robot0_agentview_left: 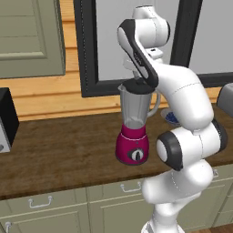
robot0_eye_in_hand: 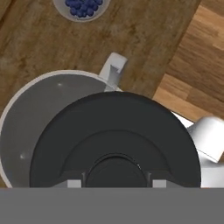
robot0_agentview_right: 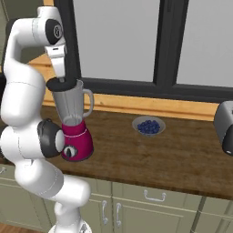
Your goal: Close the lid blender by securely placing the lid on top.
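My fingers (robot0_agentview_right: 61, 80) are clenched on the lid (robot0_eye_in_hand: 116, 140), which I hold from above by its raised centre; in the hand view the black disc hangs just under my palm and the finger tips show in front of it, one on each side of that centre. The lid sits right at the mouth of the blender (robot0_agentview_left: 134, 123), but not squarely: looking down, a wide crescent of the jar's grey interior shows past one edge of the lid, so it is off-centre and, I judge, not yet seated. From the base views it looks level with the rim, touching or just above it; I cannot tell which. So the carrying is done, and what is left is to shift the lid over the opening, press it down until it seats, and let go. The blender stands upright on the table (robot0_agentview_right: 182, 154), with the bowl of blue berries (robot0_agentview_right: 148, 126) well apart from it. I can read no brand, label or writing anywhere.
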